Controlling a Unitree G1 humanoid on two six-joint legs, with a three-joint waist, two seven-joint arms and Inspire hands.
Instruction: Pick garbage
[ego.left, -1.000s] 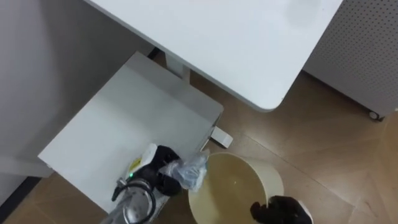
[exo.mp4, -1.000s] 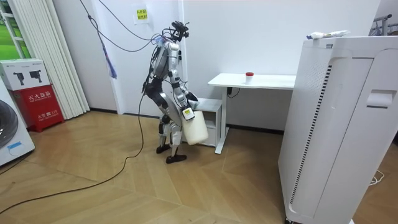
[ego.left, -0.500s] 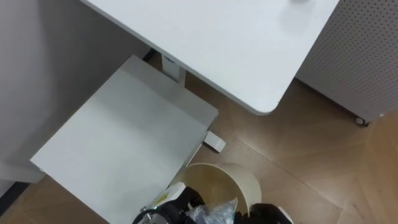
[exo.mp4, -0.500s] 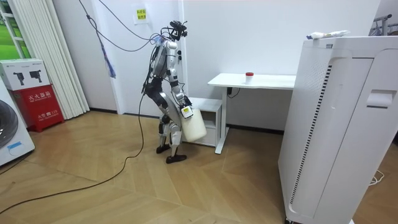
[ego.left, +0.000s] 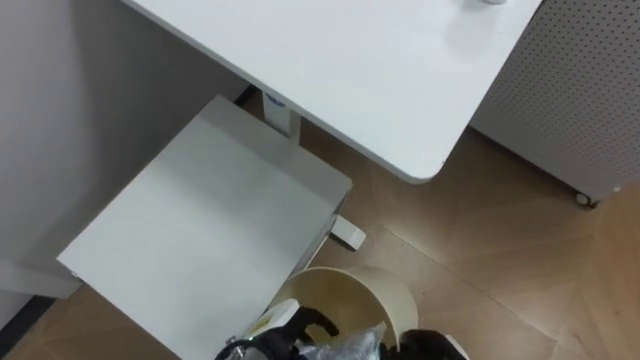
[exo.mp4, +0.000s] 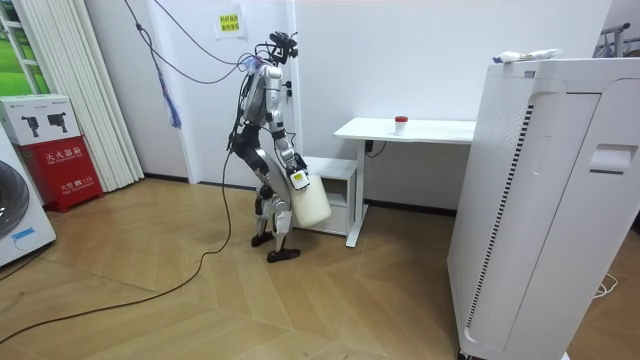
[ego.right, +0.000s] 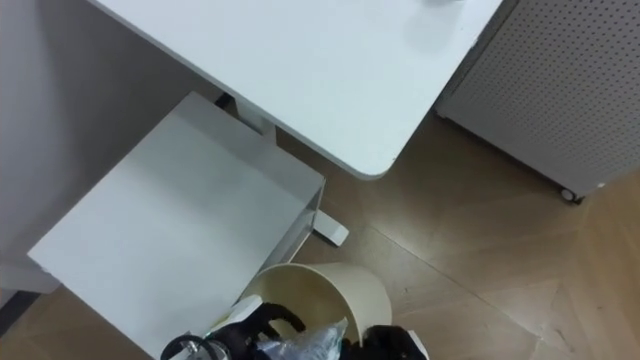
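Observation:
A round cream bin (ego.left: 345, 288) is held up in front of me, and its opening faces me at the bottom of the eye views. My left hand (ego.left: 288, 334) is at the bin's near left rim, with its dark fingers opening to let go of a crumpled piece of clear plastic garbage (ego.left: 352, 345) that lies over the opening. My right hand (ego.left: 430, 347) grips the bin's right rim at the bottom edge. In the room view I stand bent forward beside the low cabinet, with the bin (exo.mp4: 311, 206) off the floor at hip height.
A low white cabinet (ego.left: 200, 230) stands just ahead on the left. Beyond it is a white desk (ego.left: 350, 70) on a white leg. A perforated white unit on castors (ego.left: 570, 100) is at the right, with wooden floor (ego.left: 500, 270) between.
My left hand has carried the plastic from the bin's left side to over its opening. The view has shifted, so both hands and the bin now show lower.

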